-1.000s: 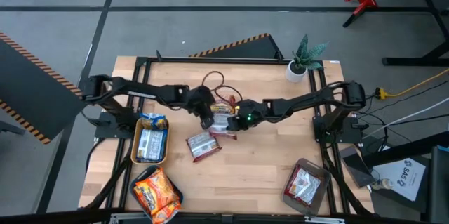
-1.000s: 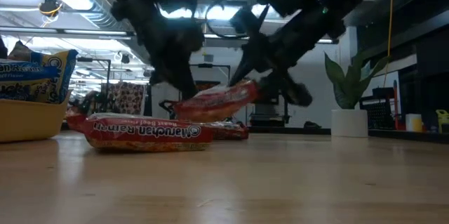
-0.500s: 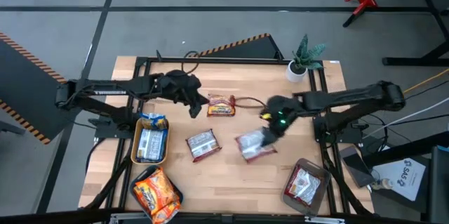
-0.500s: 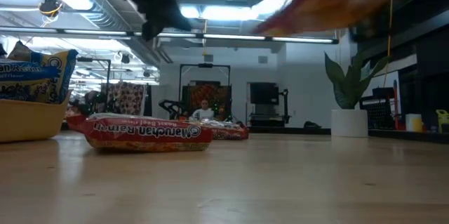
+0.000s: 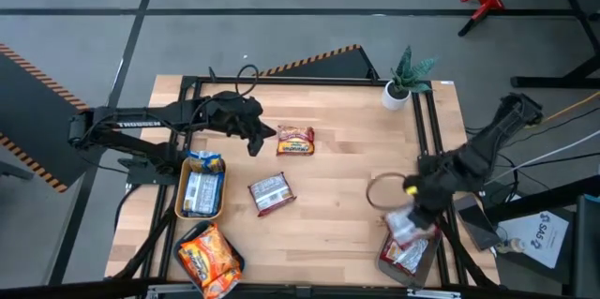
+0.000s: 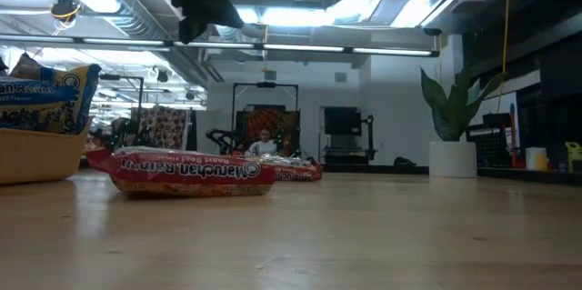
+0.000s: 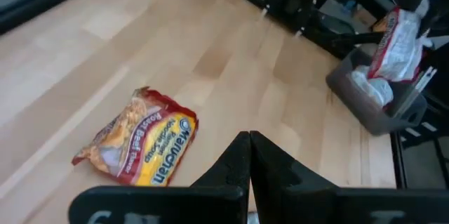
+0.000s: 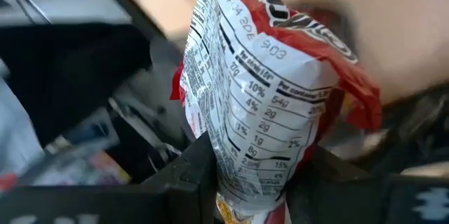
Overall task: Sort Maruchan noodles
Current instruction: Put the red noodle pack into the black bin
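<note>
My right gripper is shut on a red-and-silver noodle packet over the grey tray at the table's near right corner, which has another such packet in it. My left gripper is shut and touches nothing, hovering just left of a red-and-yellow packet that lies flat on the table. A red-brown-and-silver packet lies flat nearer the middle. In the left wrist view the shut fingers point past the red-and-yellow packet. My right gripper pinches the red-and-silver packet between its two fingers, on the end of the packet with the nutrition print facing the camera. The packet is lifted clear, and the left wrist view shows it hanging above the grey tray.
A yellow tray with blue packets and a dark tray with orange packets stand along the table's left near side. A potted plant stands at the far right corner. Bare wood lies between the middle packets and the grey tray.
Both grippers were at a packet in the table's middle. The right gripper lifted it and carried it toward the near right corner, over the grey tray. The left gripper drew back toward the left and far side. One red-and-yellow packet stayed on the table.
</note>
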Robot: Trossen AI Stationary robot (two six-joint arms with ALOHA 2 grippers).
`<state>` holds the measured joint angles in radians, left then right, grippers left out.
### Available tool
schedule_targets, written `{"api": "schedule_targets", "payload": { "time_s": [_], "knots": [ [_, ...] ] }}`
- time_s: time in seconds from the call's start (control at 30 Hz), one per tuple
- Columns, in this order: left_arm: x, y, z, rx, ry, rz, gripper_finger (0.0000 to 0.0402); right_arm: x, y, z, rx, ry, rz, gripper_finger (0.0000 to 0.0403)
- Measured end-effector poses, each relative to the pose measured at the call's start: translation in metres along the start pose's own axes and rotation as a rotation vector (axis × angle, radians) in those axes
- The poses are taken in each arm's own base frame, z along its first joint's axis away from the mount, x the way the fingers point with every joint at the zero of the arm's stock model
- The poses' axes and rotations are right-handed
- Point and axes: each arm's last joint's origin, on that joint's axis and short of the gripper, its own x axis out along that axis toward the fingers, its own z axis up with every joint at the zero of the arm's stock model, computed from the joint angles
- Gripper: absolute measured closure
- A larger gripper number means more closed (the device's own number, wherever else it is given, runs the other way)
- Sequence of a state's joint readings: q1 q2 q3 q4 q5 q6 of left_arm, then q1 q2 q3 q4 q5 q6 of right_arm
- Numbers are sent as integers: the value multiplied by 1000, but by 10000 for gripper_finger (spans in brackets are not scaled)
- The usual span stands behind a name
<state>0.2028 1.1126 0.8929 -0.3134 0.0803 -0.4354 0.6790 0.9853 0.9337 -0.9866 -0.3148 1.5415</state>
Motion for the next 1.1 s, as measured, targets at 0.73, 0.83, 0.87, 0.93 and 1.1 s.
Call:
{"api": "schedule_targets", "payload": {
  "time_s": [0.73, 0.83, 0.87, 0.93, 1.1],
  "knots": [
    [0, 4, 4, 16, -41, 49, 402, 60, 19, -27, -388, 119, -138, 292],
    [-1, 6, 5, 11, -45, 56, 402, 63, 16, -27, -401, 128, -141, 292],
    [-1, 7, 5, 9, -46, 57, 401, 64, 14, -26, -395, 135, -154, 292],
    [-1, 8, 6, 6, -48, 61, 401, 68, 10, -25, -387, 160, -170, 290],
    [-1, 10, 7, 1, -52, 69, 401, 75, -1, -25, -351, 243, -201, 258]
  ]
}}
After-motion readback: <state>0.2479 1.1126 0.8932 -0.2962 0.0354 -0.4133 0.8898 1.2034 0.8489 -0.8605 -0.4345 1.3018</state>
